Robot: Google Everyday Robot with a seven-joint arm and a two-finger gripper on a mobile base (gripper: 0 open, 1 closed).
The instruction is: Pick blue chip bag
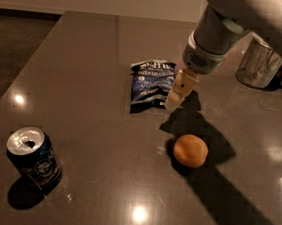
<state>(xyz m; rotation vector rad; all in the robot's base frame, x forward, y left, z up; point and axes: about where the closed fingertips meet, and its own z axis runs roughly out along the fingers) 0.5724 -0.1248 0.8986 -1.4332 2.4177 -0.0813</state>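
The blue chip bag [149, 83] lies flat on the dark table [84, 128], near the middle, crinkled with white lettering. My gripper [175, 99] hangs from the white arm at the upper right and points down at the bag's right edge, its pale fingertip just over the bag's lower right corner. It holds nothing.
An orange ball [191, 150] sits in front and to the right of the bag, in the arm's shadow. A dark blue drink can [34, 158] with a silver top stands at the front left. A shiny metal container [258, 64] stands at the back right.
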